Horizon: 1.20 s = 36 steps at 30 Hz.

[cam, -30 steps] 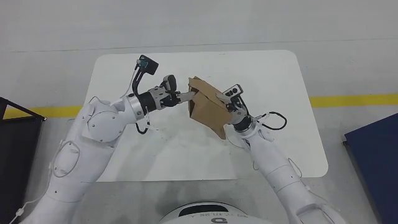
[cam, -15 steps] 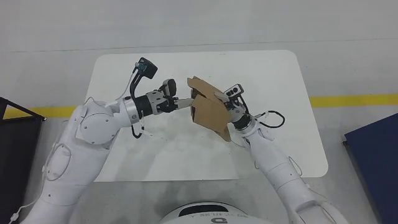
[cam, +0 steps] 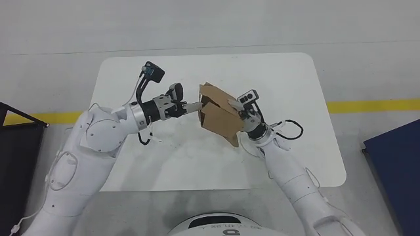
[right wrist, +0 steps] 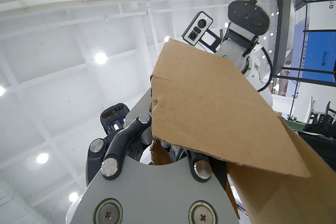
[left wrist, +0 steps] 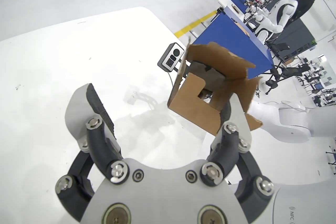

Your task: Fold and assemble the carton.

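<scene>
Brown cardboard forms the carton (cam: 215, 110), which is held up over the middle of the white worktop (cam: 131, 78) in a tilted position. It is only partly folded. In the left wrist view one end is open, and several flaps stand out at different angles around this opening.

The right pincer (cam: 241, 113) is at the side of the carton nearer to the robot's right and is clamped on a panel of it. In the right wrist view the cardboard covers the fingertips, so the exact place of the grip cannot be seen.

The left pincer (cam: 192, 107) is at the opposite side of the carton, with its jaws wide apart. One finger (left wrist: 234, 109) touches the lower corner of the open end. The other finger (left wrist: 92, 101) is well apart from the carton, over the bare worktop.
</scene>
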{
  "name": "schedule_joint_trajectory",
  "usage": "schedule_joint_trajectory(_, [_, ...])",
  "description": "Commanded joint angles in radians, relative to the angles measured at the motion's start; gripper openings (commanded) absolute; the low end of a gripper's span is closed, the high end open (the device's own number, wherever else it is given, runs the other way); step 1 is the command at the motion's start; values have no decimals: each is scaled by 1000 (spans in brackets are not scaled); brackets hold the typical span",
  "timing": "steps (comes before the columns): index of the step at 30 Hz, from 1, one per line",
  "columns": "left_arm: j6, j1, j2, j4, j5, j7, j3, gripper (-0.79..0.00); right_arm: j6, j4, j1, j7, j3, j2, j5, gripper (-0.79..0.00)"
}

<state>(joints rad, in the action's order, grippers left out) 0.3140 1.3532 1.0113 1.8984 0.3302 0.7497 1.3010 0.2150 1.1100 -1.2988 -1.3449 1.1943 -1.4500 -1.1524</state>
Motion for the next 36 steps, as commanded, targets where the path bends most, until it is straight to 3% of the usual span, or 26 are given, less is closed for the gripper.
schedule_joint_trajectory(1, [-2,1,0,0,5,-1,-3,0,-6,18,-10,-4,4,2,-1,-785])
schedule_joint_trajectory(18, [-21,-13,4,10,44,-17,-53,0,-37,118,-67,-6,7,10,6,-785])
schedule_joint_trajectory(31, [-23,-17,7,12,53,-26,-77,0,-21,78,-49,21,6,9,1,-785])
schedule_joint_trajectory(36, [-17,-8,5,10,36,-50,-49,0,-20,78,-47,23,6,9,-7,-785])
